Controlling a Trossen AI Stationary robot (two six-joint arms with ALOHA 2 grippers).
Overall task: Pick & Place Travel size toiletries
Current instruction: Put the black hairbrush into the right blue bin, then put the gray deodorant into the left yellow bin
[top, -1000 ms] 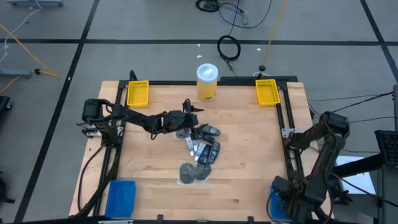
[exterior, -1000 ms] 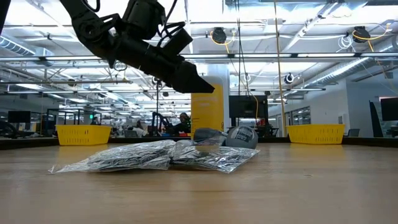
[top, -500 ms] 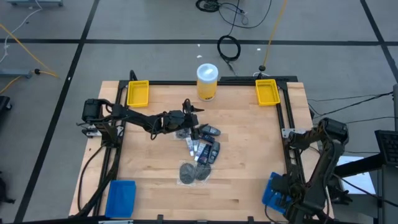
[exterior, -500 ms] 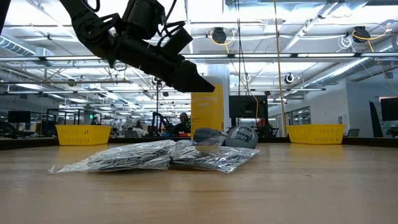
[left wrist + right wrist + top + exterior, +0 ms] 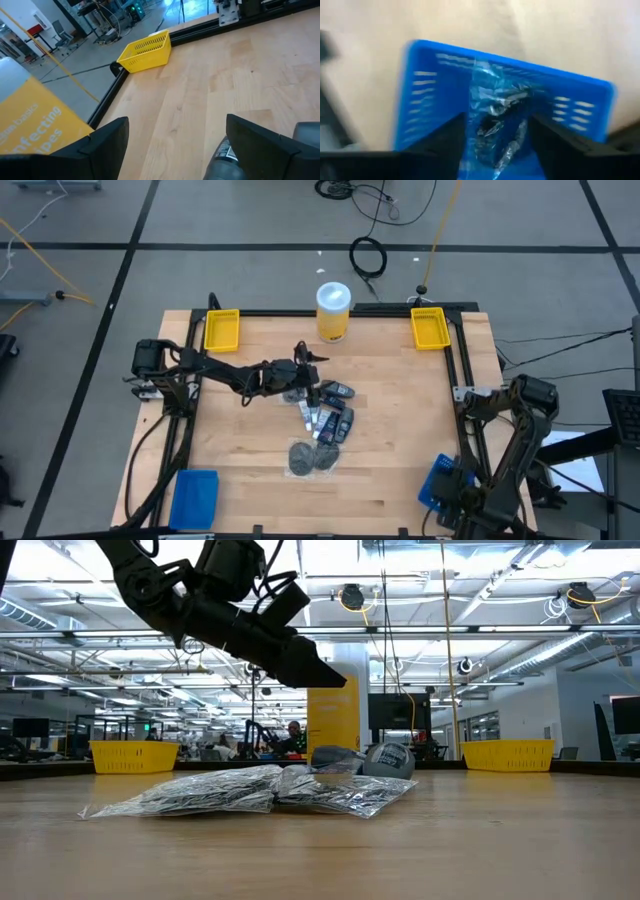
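Right tool (image 5: pixel 495 145), lower right of the high view, stands parted over the blue bin (image 5: pixel 435 90) with a wrapped packet (image 5: pixel 497 112) between its fingers; the film could snag and lift out. Left tool (image 5: pixel 308 366), wide and empty, hovers above the toiletries (image 5: pixel 322 425) mid-table; a careless descent could scatter them

The right gripper (image 5: pixel 495 135) has opened over the blue basket (image 5: pixel 435 95), packet (image 5: pixel 500 115) between its fingers

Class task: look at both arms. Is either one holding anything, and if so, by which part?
Left gripper: open, holding nothing, above the toiletries. Right gripper: a clear-wrapped packet sits between its jaws over the blue basket; whether gripped or released cannot be told.
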